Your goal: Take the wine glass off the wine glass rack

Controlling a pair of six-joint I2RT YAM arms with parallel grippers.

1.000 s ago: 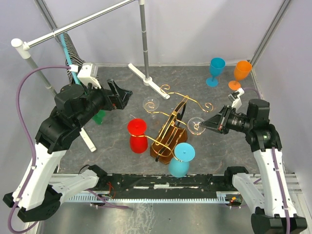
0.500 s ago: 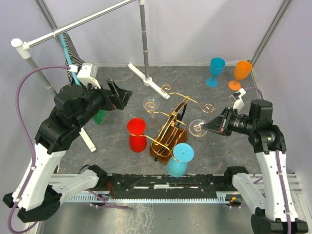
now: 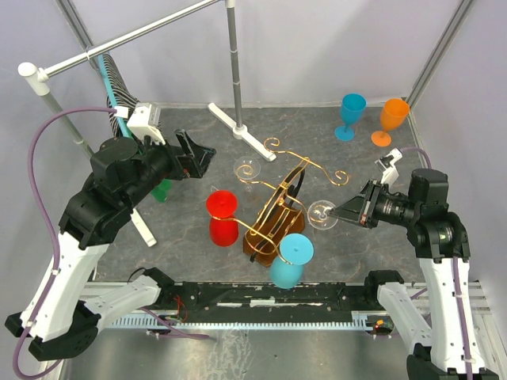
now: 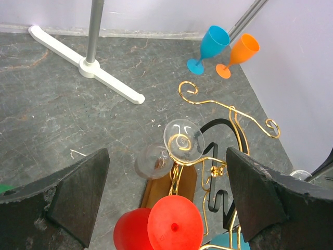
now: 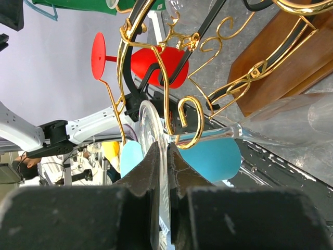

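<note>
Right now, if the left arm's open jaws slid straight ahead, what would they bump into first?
Probably the clear wine glass hanging upside down on the gold wire rack; depth is hard to judge.

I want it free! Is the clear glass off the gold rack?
Not yet. A hook of the gold rack curls around the stem of the clear glass; the right fingers pinch its foot.

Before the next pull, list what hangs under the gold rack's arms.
A red glass, a light blue glass, a clear glass at the back, and another clear glass pinched by the right gripper. From above, their wide feet cover most of the stems.
</note>
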